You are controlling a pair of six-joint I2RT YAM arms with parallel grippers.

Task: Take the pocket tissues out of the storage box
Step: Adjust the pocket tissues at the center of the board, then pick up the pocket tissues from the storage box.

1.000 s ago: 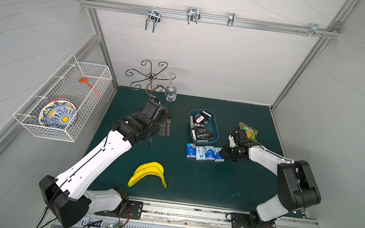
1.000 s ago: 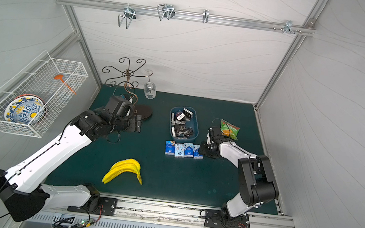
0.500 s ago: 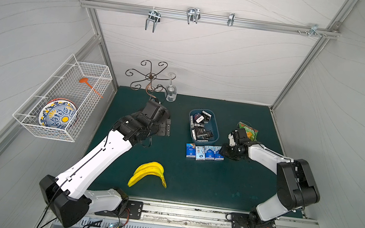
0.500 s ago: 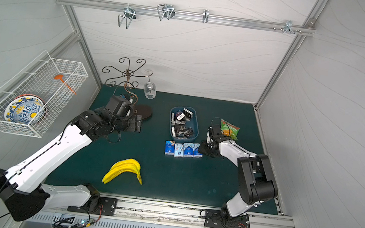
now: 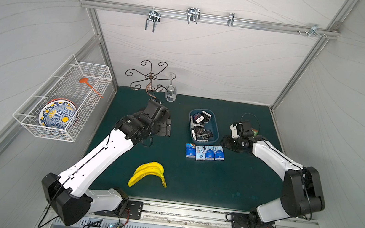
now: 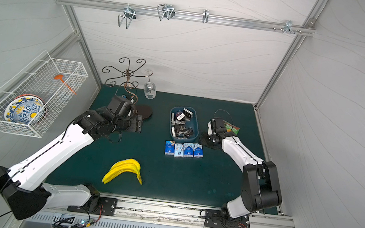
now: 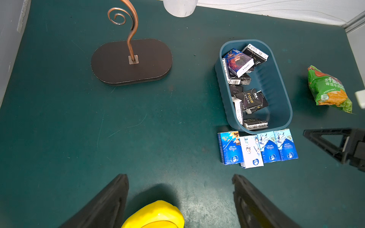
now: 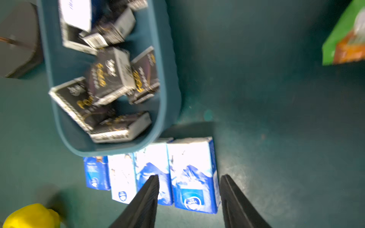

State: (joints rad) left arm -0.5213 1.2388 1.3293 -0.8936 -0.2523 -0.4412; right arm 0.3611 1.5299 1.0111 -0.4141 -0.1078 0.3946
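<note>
The right fingers [image 8: 145, 199] stand half apart and empty, just beside the storage box [image 7: 274, 83]; the left fingers [image 7: 110, 199] are wide, empty. Black pocket tissues [image 7: 249, 99] lie inside the box. Better come straight down on the top packet, away from the wall.

My left arm [image 5: 104, 154] and right arm [image 5: 272, 155]: white shells, black joints, thin black cables; black wedge fingers [image 8: 146, 201].
</note>
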